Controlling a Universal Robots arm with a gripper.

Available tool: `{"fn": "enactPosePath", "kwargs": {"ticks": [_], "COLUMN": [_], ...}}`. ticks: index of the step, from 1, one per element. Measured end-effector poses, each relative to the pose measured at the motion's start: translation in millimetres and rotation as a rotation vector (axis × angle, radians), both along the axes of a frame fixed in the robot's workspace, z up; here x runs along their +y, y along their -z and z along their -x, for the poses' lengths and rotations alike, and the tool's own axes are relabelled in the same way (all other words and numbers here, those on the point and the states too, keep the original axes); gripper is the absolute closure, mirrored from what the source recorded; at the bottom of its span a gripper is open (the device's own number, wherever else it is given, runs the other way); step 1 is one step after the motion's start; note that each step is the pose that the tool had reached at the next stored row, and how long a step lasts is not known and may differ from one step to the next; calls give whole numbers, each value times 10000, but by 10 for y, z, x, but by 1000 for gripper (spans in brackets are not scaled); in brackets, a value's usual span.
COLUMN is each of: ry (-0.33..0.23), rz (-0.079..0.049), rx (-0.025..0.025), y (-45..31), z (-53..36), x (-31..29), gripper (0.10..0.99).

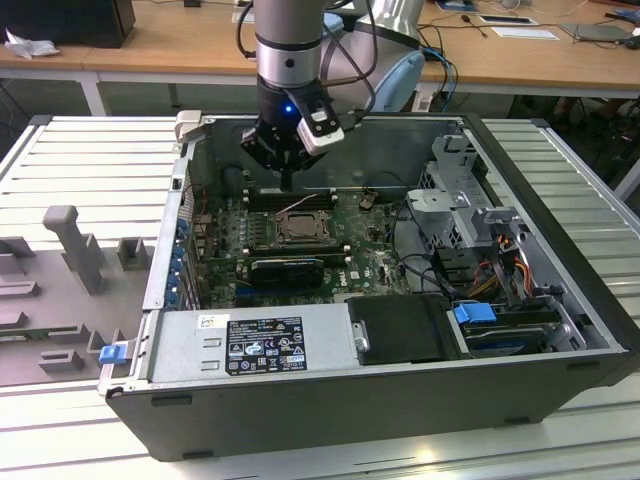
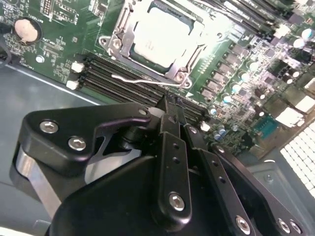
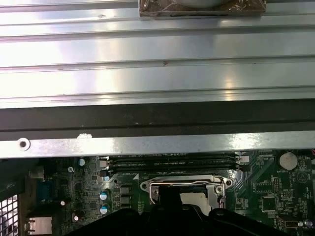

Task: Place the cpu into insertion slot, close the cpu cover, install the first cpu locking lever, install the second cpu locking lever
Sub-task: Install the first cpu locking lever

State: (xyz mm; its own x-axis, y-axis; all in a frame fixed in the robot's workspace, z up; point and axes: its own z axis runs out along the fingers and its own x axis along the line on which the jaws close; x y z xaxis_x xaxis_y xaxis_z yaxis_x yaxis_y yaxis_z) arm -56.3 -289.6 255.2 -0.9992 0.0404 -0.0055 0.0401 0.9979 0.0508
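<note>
Although the end effector (image 2: 170,105) hangs just above the memory slots (image 2: 123,78) beside the slot (image 2: 155,42), its fingers are pressed together and hold nothing. I judge the cpu (image 2: 157,39) is already seated, and the cover (image 2: 120,42) lies closed around it. One lever (image 2: 135,78) stands free, so locking seems not finished.

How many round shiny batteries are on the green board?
1: the round battery sits on the green board past the memory slots' end; the claw may hide more.
</note>
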Motion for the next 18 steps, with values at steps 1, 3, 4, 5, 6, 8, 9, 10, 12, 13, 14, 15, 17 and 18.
{"fn": "enactPosePath", "kwargs": {"ticks": [1, 3, 4, 5, 6, 8, 9, 10, 12, 13, 14, 15, 17, 18], "ry": [-42, -167, -181, -187, -188, -187, -185, -185, -188, -193, -198, -200, -245, -260], "rz": [3, 0, 1, -2, -32, -119, -157, -180, -182, -182, -183, -190, -348, -367], "rx": [-23, -72, -73, -74, -74, -73, -74, -76, -75, -74, -75, -75, -76, -78], "y": [3, 20, 29, 38, 46, 63, 71, 86, 123, 138, 157, 166, 174, 180], "z": [-2, -11, -14, -17, -23, -37, -43, -49, -58, -61, -66, -73, -89, -93], "x": [0, 0, 0, 0, -1, -1, 0, 0, -1, -1, -1, 0, 0, 0], "gripper": [980, 980, 980, 980, 980, 980, 980, 980, 980, 980, 980, 980, 980, 980]}}
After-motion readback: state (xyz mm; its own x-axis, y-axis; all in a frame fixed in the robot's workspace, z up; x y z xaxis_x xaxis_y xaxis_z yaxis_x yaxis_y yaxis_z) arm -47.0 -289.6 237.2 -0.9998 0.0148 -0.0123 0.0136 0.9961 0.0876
